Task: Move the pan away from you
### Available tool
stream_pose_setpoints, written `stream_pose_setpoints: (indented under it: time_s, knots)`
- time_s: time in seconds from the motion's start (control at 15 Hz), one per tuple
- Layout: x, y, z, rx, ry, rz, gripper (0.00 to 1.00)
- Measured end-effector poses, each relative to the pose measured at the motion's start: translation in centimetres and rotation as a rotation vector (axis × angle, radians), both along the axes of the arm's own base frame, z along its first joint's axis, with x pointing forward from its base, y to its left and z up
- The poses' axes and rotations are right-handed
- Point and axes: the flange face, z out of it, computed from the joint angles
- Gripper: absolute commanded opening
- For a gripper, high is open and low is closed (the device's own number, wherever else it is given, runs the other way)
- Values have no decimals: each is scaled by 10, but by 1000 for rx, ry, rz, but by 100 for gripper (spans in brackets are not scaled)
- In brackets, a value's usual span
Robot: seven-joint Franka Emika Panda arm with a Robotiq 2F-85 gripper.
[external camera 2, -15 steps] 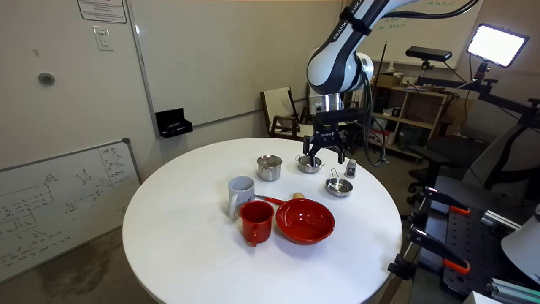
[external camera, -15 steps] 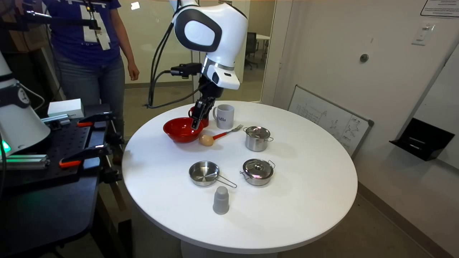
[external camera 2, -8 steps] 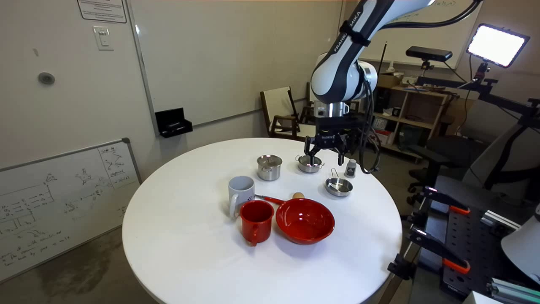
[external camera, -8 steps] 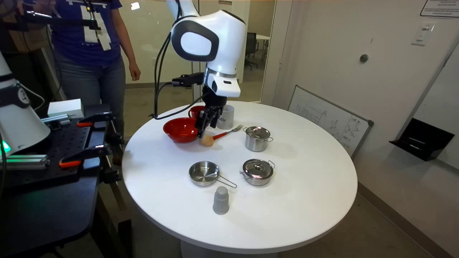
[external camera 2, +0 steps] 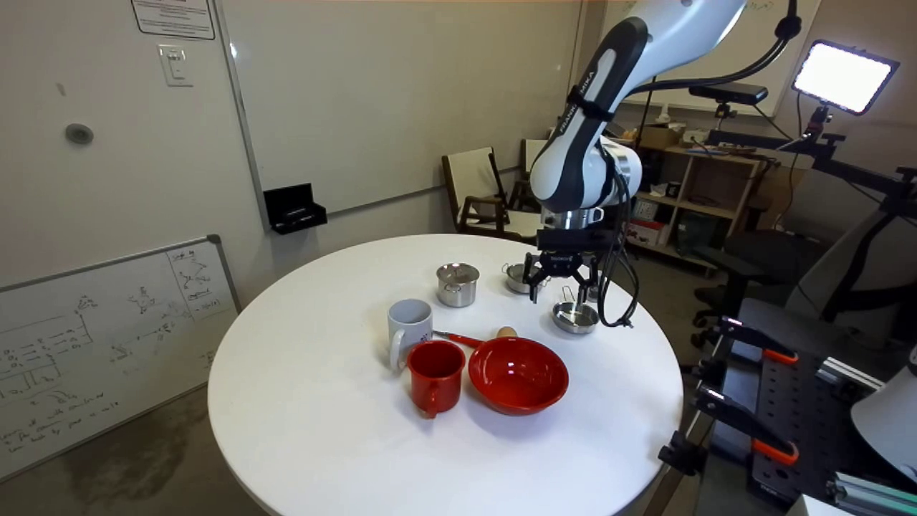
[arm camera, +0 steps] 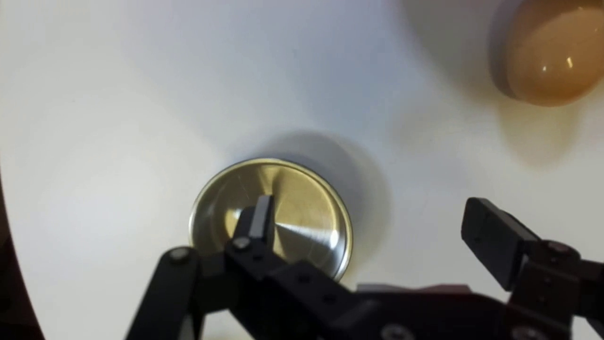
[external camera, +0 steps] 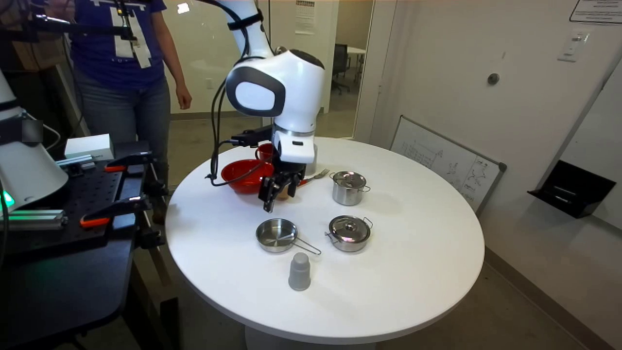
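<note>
Pan [external camera 2: 575, 322] on round table [external camera 2: 315, 430], whiteboard [external camera 2: 408, 107] beyond

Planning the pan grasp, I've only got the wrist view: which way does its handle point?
Observer: The handle points toward the gap between the low lidded pot and the gray bottle.
Operator: Is the gripper touching the pan?
Observer: No, white tabletop shows between them in an exterior view.
Operator: And what's beside the brown egg-like thing?
Observer: A red bowl.
</note>
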Motion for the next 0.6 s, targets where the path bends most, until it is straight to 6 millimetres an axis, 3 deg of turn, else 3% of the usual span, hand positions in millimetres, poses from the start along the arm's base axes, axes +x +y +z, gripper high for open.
stream_pose_setpoints:
  time_s: [0.6]
  knots:
    - [-5, -7, -26, -61, 12, -94, 100]
